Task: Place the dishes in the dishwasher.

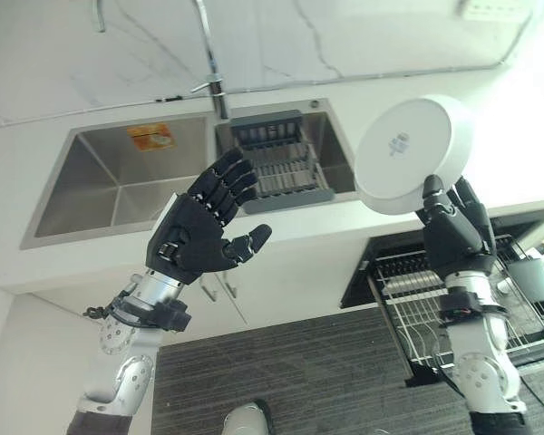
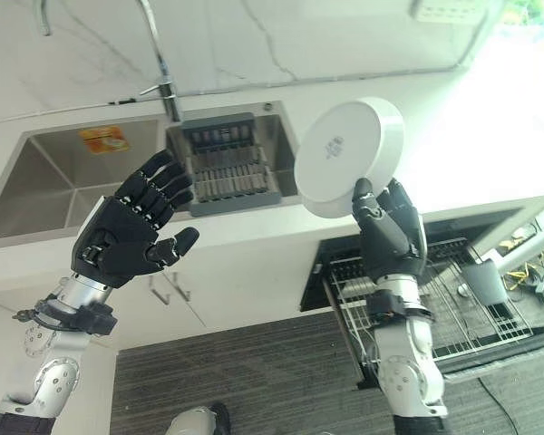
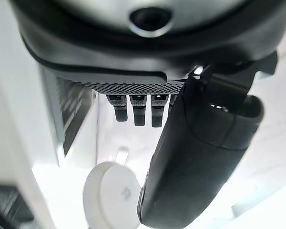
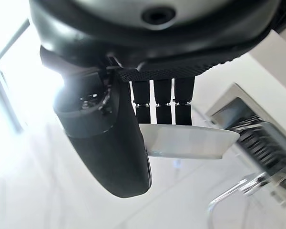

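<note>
— What's in front of you?
— A white table (image 1: 490, 163) with a double steel sink (image 1: 118, 186); a grey drying rack (image 1: 281, 163) sits in its right basin. The dishwasher rack (image 1: 417, 299) is pulled out below.
— And the dish?
— My right hand (image 1: 453, 227) pinches the white plate (image 1: 412, 154), raised upright above the table's edge. My left hand (image 1: 204, 227) is spread, grasping nothing.

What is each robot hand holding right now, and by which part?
The right robot hand pinches the round white plate by its lower rim, holding it up on edge. The left robot hand is open, holding nothing.
</note>
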You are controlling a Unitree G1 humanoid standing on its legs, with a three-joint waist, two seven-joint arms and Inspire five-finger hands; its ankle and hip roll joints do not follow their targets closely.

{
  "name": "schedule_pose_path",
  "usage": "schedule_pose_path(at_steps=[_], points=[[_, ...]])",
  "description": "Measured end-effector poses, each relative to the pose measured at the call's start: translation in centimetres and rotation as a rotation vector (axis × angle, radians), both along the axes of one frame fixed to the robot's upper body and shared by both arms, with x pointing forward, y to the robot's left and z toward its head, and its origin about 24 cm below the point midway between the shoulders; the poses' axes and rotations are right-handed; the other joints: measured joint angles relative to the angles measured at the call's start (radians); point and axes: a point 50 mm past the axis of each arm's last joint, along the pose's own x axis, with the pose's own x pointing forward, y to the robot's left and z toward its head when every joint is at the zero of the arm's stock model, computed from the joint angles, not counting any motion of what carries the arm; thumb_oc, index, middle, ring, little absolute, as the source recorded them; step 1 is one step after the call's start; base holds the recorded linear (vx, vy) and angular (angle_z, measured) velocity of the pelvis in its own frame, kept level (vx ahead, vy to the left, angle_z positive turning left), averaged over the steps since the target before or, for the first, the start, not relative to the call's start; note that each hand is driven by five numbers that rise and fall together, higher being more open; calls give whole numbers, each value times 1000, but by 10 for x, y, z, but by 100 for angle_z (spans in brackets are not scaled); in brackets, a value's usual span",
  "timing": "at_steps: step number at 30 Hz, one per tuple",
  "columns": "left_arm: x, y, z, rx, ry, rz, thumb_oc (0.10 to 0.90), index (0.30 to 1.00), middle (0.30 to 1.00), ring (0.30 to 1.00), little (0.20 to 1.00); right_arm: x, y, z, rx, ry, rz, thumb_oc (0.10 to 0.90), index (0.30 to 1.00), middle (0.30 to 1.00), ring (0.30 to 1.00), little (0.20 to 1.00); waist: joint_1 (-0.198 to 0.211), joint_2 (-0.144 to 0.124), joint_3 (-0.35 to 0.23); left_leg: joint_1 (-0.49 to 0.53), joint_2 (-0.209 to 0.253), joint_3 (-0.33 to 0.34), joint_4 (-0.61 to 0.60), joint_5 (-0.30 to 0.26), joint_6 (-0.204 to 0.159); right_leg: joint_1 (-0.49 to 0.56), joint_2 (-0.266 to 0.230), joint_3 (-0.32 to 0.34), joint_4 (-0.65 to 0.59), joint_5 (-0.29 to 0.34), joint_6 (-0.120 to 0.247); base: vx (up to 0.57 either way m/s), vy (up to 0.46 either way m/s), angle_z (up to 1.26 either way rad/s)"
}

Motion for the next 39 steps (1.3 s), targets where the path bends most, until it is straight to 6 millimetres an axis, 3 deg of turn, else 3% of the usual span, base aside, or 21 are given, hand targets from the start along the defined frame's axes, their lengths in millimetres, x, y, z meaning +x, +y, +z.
schedule_pose_path(at_steps=[1, 2, 4, 7, 8, 9, 10, 12, 13, 14, 15, 16, 17, 19, 21, 23, 29, 32, 35, 39], points=[[-1, -6, -1, 6, 8, -38, 800, 900, 900, 900, 900, -1, -4, 1, -19, 2, -11, 400, 300, 300, 300, 300, -21, 13, -8, -10, 29, -46, -30, 33, -37, -7, 47, -3, 2, -58, -3, -132, -370, -6], [-2, -11, 0, 8, 8, -68, 800, 900, 900, 900, 900, -2, -9, 2, -36, 2, -27, 400, 300, 300, 300, 300, -36, 18, -10, -13, 51, -61, -52, 55, -44, -23, 75, 2, 8, -96, -21, -126, -345, -24], [-3, -22, -6, -1, 25, -124, 800, 900, 900, 900, 900, -5, -22, 3, -68, 10, -77, 400, 300, 300, 300, 300, -63, 51, -23, -11, 66, -105, -78, 66, -44, -91, 129, 46, 60, -115, -58, -131, -362, -54], [-4, -30, -8, -28, 30, -135, 800, 900, 900, 900, 900, -11, -34, 6, -82, -6, -129, 400, 300, 300, 300, 300, -134, 85, -44, -8, 100, -88, -118, 114, -69, -157, 155, 75, 120, -135, -79, -105, -495, -38], [-6, -31, -9, -6, 22, -111, 800, 900, 900, 900, 900, -12, -37, 7, -102, -4, -124, 400, 300, 300, 300, 300, -150, 92, -57, 3, 119, -45, -145, 134, -95, -225, 164, 103, 196, -170, -96, -88, -429, -76], [-11, -29, -10, 29, 21, -93, 800, 900, 900, 900, 900, -13, -33, 7, -105, -3, -100, 400, 300, 300, 300, 300, -143, 87, -60, 21, 143, -8, -165, 163, -106, -279, 194, 139, 257, -201, -136, -110, -449, -77], [-11, -30, -14, 55, 37, -89, 800, 900, 900, 900, 900, -14, -32, 5, -106, 3, -90, 400, 300, 300, 300, 300, -150, 88, -60, 18, 165, 3, -167, 204, -90, -300, 215, 137, 281, -214, -152, -106, -365, -64], [-13, -34, -25, 83, 82, -99, 800, 900, 900, 900, 900, -18, -31, -1, -99, 19, -63, 400, 300, 300, 300, 300, -146, 77, -60, 7, 196, 3, -180, 312, 29, -332, 257, 145, 305, -231, -202, -65, -290, -41], [-16, -39, -34, 90, 122, -119, 800, 900, 900, 900, 900, -18, -30, -3, -90, 24, -54, 400, 300, 300, 300, 300, -130, 73, -59, 2, 186, -9, -166, 324, 17, -342, 280, 152, 296, -224, -245, -22, -238, -49], [-17, -45, -41, 106, 153, -153, 800, 900, 900, 900, 900, -19, -31, -3, -92, 26, -59, 400, 300, 300, 300, 300, -128, 69, -56, -13, 143, -9, -130, 251, -14, -346, 292, 162, 278, -214, -264, -13, -157, -32], [-20, -50, -47, 130, 171, -188, 800, 900, 900, 900, 900, -20, -33, -3, -89, 26, -70, 400, 300, 300, 300, 300, -132, 74, -58, -11, 98, 0, -130, 193, -2, -345, 309, 156, 256, -200, -278, 0, -128, -10], [-21, -50, -48, 131, 177, -196, 800, 900, 900, 900, 900, -20, -33, -4, -89, 25, -71, 400, 300, 300, 300, 300, -132, 77, -59, -10, 89, -1, -130, 178, -1, -345, 314, 156, 253, -197, -282, 29, -91, -6], [-25, -49, -54, 132, 209, -209, 800, 900, 900, 900, 900, -21, -33, -4, -88, 25, -76, 400, 300, 300, 300, 300, -124, 75, -59, -12, 37, -9, -119, 108, 1, -346, 333, 155, 238, -188, -295, 25, -75, -13], [-27, -46, -66, 141, 282, -202, 800, 900, 900, 900, 900, -21, -32, -4, -82, 20, -87, 400, 300, 300, 300, 300, -112, 73, -58, -19, -89, -30, -50, -6, 41, -329, 344, 156, 197, -173, -284, 31, -40, -15], [-30, -42, -72, 142, 327, -192, 800, 900, 900, 900, 900, -22, -31, -4, -111, 5, -101, 400, 300, 300, 300, 300, -92, 78, -60, -13, -154, -2, -12, -49, 98, -303, 357, 117, 150, -146, -283, 47, -2, -9], [-29, -40, -77, 130, 358, -181, 800, 900, 900, 900, 900, -22, -27, -5, -137, 10, -108, 400, 300, 300, 300, 300, -95, 75, -60, -12, -143, -10, -6, -67, 104, -276, 360, 65, 127, -144, -279, 55, 28, 31], [-33, -30, -106, 109, 498, -50, 800, 900, 900, 900, 900, -24, -16, -3, -182, -25, -116, 400, 300, 300, 300, 300, -68, 75, -61, -15, -150, -55, -23, -56, 92, -262, 368, 50, 114, -144, -279, 83, 86, 18], [-42, -9, -125, 109, 574, 108, 800, 900, 900, 900, 900, -27, -20, -3, -221, -40, -139, 400, 300, 300, 300, 300, -61, 74, -61, -16, -163, -63, -25, -53, 97, -257, 355, 44, 112, -144, -279, 97, 228, 16], [-44, 12, -118, 102, 519, 264, 800, 900, 900, 900, 900, -31, -34, -1, -235, -38, -197, 400, 300, 300, 300, 300, -44, 72, -61, -13, -190, -82, -40, -54, 114, -248, 332, 28, 113, -139, -287, 77, 157, 24], [-38, 28, -101, 96, 401, 387, 800, 900, 900, 900, 900, -31, -34, 2, -309, -57, -223, 400, 300, 300, 300, 300, -11, 68, -63, -12, -219, -103, -41, -60, 134, -235, 305, 13, 120, -133, -297, 87, 172, 21]])
